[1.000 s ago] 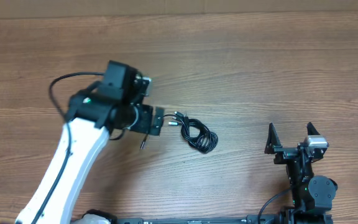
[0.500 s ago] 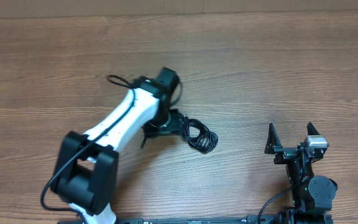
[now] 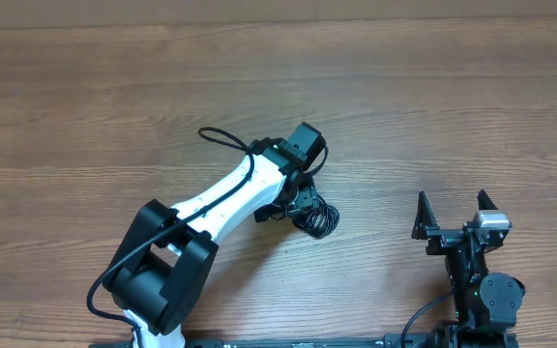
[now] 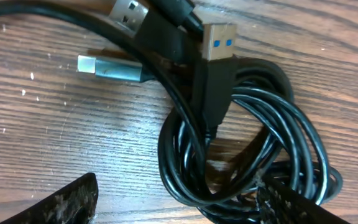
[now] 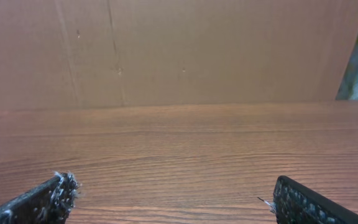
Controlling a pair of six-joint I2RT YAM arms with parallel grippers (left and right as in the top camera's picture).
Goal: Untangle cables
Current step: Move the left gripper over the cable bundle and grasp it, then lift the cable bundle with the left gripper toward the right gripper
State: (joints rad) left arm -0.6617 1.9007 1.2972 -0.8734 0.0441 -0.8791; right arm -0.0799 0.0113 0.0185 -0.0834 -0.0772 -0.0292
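The cables (image 3: pixel 319 218) lie in a tangled black coil on the wooden table, partly under my left arm. In the left wrist view the coil (image 4: pixel 253 155) fills the right half, with a blue-tongued USB plug (image 4: pixel 216 43), a silvery plug (image 4: pixel 107 67) and another metal plug (image 4: pixel 129 12) above it. My left gripper (image 4: pixel 179 205) is open, its fingers on either side of the coil's lower loops. In the overhead view the left gripper (image 3: pixel 303 201) sits over the coil. My right gripper (image 3: pixel 455 215) is open and empty at the right, far from the cables.
The wooden table (image 3: pixel 433 116) runs in all directions. A cardboard wall (image 5: pixel 179 50) stands behind the table in the right wrist view. The left arm's own thick black wire (image 3: pixel 222 141) loops above its white link.
My left arm has swung to the right and now reaches over the cable coil. The coil has stayed in about the same place. The right arm has not moved.
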